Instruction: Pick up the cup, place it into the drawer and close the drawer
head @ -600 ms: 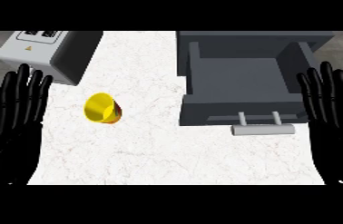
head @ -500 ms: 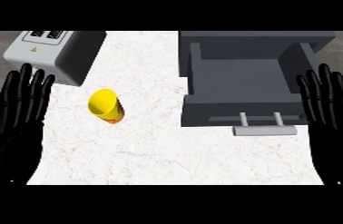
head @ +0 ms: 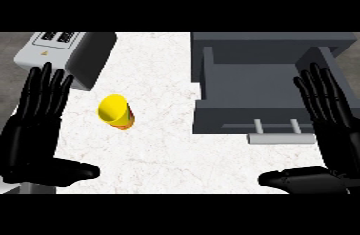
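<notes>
A yellow cup (head: 116, 112) with a red band near its base stands on the white marble counter, left of centre, its opening facing up. The grey drawer (head: 264, 122) is pulled open at the right, its inside bare, its light grey handle (head: 279, 138) at the front. My left hand (head: 34, 129) stands open at the left edge, fingers up, just left of the cup and apart from it. My right hand (head: 329, 129) stands open at the right edge, over the drawer's right side. Neither hand holds anything.
A grey toaster (head: 65, 55) sits at the back left corner of the counter. The white counter (head: 169, 153) stretches between the two hands and in front of the drawer.
The view has shifted a little, so cup, drawer and toaster sit slightly further right in the picture. The cup looks more upright than before. Both hands keep their open pose.
</notes>
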### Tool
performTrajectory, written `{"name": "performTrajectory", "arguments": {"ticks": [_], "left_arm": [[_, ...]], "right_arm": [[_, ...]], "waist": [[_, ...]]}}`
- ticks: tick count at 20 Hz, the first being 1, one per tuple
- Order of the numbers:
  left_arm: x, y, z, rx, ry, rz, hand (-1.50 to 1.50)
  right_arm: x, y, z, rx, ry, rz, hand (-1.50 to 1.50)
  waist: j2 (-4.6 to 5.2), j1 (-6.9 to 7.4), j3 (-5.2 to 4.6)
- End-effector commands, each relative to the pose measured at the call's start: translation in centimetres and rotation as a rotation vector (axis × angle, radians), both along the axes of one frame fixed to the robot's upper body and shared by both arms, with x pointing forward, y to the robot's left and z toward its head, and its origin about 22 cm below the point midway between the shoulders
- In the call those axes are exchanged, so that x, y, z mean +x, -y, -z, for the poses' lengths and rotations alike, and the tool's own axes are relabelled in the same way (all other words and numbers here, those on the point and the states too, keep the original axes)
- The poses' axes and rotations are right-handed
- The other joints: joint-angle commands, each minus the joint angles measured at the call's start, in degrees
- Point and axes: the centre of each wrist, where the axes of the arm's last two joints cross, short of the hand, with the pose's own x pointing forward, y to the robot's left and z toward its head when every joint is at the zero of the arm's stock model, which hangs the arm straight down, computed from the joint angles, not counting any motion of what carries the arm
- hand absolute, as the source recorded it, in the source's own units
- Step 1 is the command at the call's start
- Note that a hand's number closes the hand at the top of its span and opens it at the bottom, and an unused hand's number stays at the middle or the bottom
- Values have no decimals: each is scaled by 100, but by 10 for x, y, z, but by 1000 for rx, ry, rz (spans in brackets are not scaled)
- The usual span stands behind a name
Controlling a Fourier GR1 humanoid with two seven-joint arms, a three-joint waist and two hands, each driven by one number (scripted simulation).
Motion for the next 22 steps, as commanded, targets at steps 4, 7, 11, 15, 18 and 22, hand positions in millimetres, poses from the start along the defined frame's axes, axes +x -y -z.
{"name": "performTrajectory", "arguments": {"ticks": [4, 7, 11, 15, 18, 22], "left_arm": [[11, -24, 46, -43, -88, -2, -150], [37, -27, 42, -4, -123, -28, -150], [31, -36, 75, 11, -163, -60, -150], [49, -41, 102, 15, -214, -109, -150], [54, -34, 131, 36, -234, -130, -150], [41, -49, 141, 44, -273, -159, -150]], "right_arm": [[3, 4, 4, -18, -30, -45, -150], [17, 8, 10, 4, -40, -11, -150], [50, -7, -22, -26, -11, -25, -150], [35, 11, -20, -10, 2, -19, -150], [41, 23, 4, -22, 0, -14, -150], [60, -4, -9, -37, -6, -23, -150]], "waist": [[-19, 6, 12], [-17, 1, 13], [-10, 33, 10], [-14, -8, 11], [-5, -26, 11], [-16, 24, 12]]}}
